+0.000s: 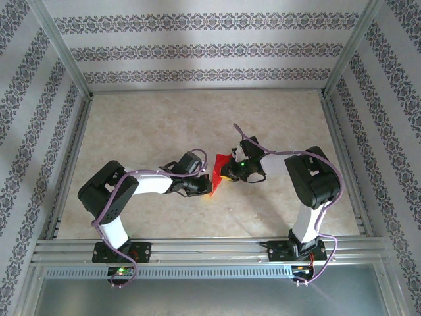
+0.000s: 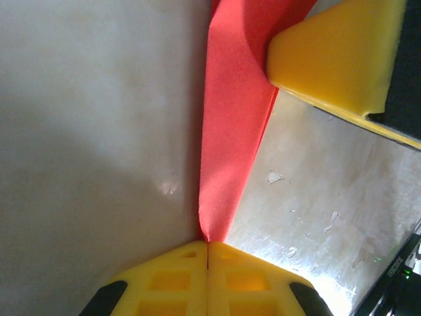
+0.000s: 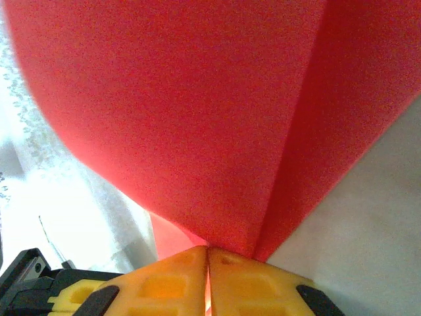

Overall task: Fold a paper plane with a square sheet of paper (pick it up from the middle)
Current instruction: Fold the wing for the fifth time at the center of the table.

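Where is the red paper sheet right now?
The red paper sheet is at the middle of the table in the top view, pinched by the left gripper on its left and the right gripper on its right.

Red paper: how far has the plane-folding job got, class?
Done: the red paper is picked up and doubled over. In hand: the left gripper and right gripper each pinch it shut. Still to do: no pointed plane shape shows yet, so most creases probably remain.
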